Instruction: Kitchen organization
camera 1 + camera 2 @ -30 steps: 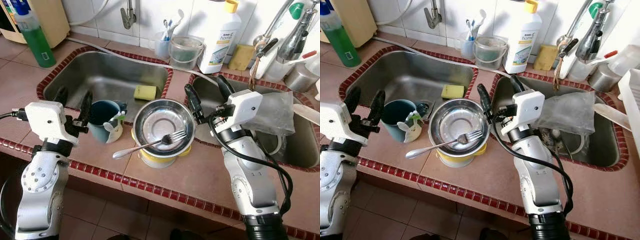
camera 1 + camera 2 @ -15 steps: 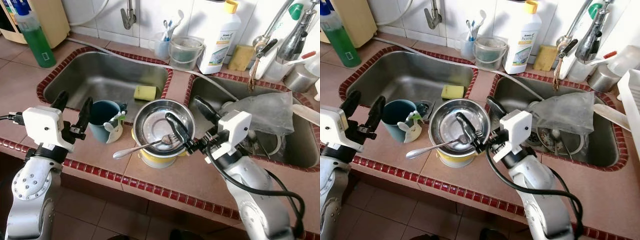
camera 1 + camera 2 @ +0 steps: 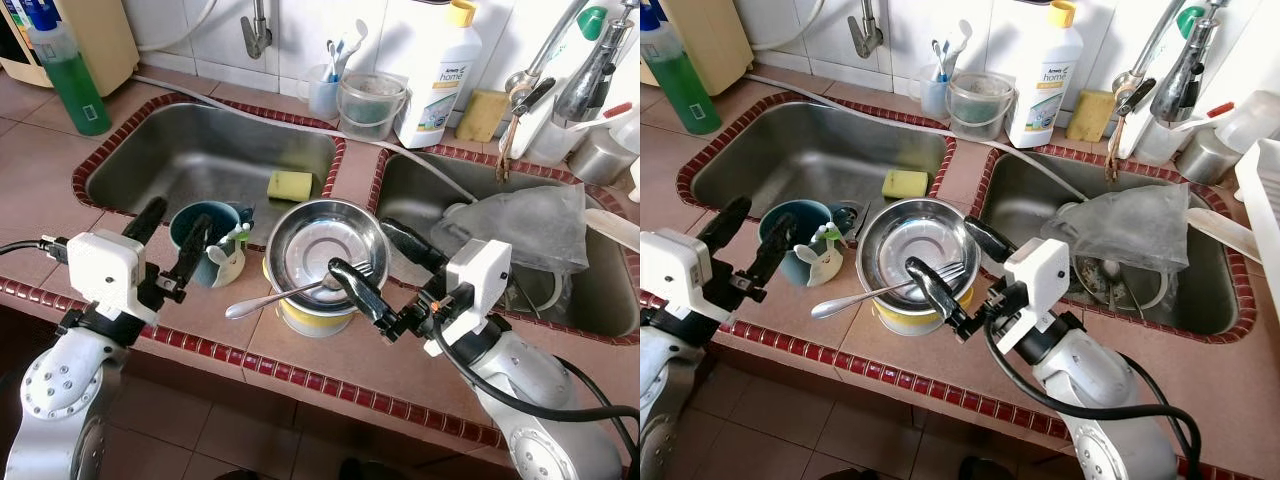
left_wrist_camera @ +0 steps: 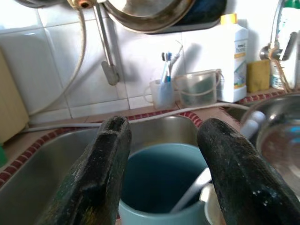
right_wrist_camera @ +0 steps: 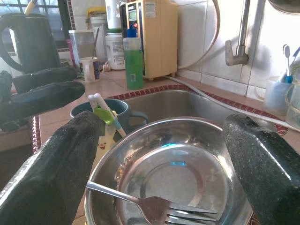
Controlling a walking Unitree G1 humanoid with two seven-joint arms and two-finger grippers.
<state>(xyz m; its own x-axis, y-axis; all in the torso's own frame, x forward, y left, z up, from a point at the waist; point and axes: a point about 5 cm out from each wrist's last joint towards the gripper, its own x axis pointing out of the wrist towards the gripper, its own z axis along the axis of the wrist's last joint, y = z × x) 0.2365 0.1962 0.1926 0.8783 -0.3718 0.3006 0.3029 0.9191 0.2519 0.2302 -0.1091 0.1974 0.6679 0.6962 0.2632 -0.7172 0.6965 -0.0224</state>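
So the right gripper (image 3: pixel 380 268) is sitting at the rim of the steel bowl (image 3: pixel 325 250), jaws spread wide with one finger over the near edge and the other off by the right sink (image 3: pixel 600 300), gripping nothing. A fork (image 3: pixel 290 290) is lying across the bowl, handle sticking out over the worktop (image 3: pixel 400 360). The bowl is resting on something yellow (image 3: pixel 300 315) between the two sinks. The left gripper (image 3: pixel 170 240) is lining up on the blue mug (image 3: pixel 205 240), jaws wide open around it but not closed. Honestly, the tidying is looking barely started to me: bowl, fork, mug and the sponge (image 3: pixel 290 185) in the left sink (image 3: pixel 200 150) are all waiting to be put away.
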